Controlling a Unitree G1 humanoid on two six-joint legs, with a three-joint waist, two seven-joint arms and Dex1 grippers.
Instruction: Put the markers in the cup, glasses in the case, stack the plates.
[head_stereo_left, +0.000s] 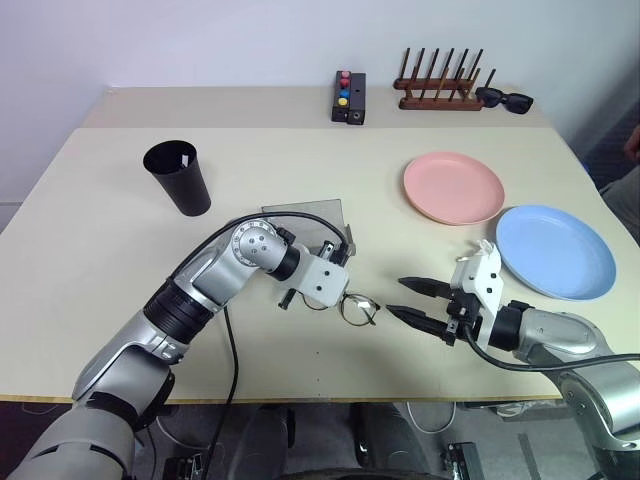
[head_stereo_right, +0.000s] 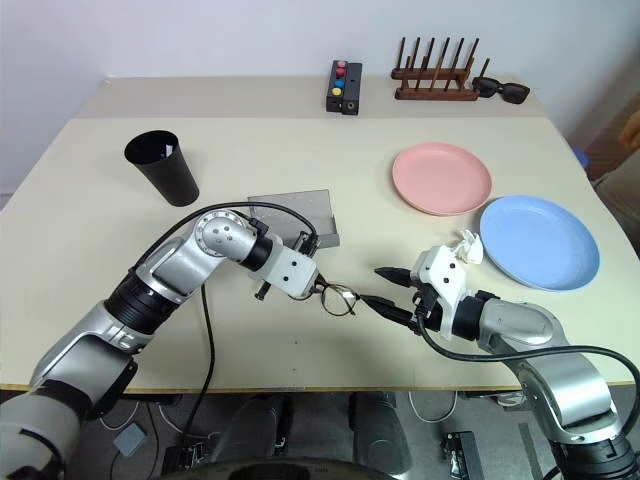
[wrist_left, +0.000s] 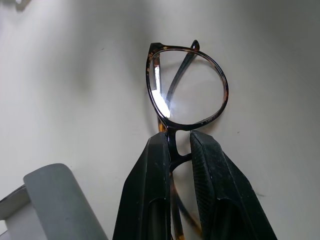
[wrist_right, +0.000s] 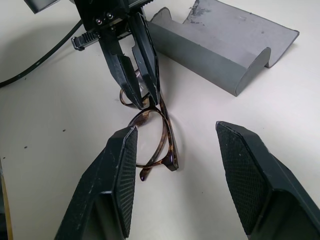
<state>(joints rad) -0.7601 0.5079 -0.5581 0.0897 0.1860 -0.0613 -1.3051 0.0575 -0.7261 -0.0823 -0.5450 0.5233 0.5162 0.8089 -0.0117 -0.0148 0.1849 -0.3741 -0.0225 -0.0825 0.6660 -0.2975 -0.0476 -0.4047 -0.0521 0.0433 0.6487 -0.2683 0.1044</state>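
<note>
Lying nearest the front edge of the table: the glasses, thin dark frame mottled brown, round clear lenses, temples folded. The left gripper is pinched on the bridge between the lenses, fingers nearly closed around it. The right gripper hangs just beside the glasses on the other side, its two black fingers spread apart and holding nothing.

Behind the left gripper: the case, grey, hinged, lying open on the table; its inside is poorly seen and seems bare.

Further back on the right: blue plate and pink plate, side by side, unstacked, apparently just apart. On the left: the cup, black, tapered, upright; something pale shows at its rim, possibly a marker.

Surface: beige tabletop, a second table butted behind. On it, a small black box with coloured buttons, a wooden peg rack, chunky black sunglasses. White wall beyond.
</note>
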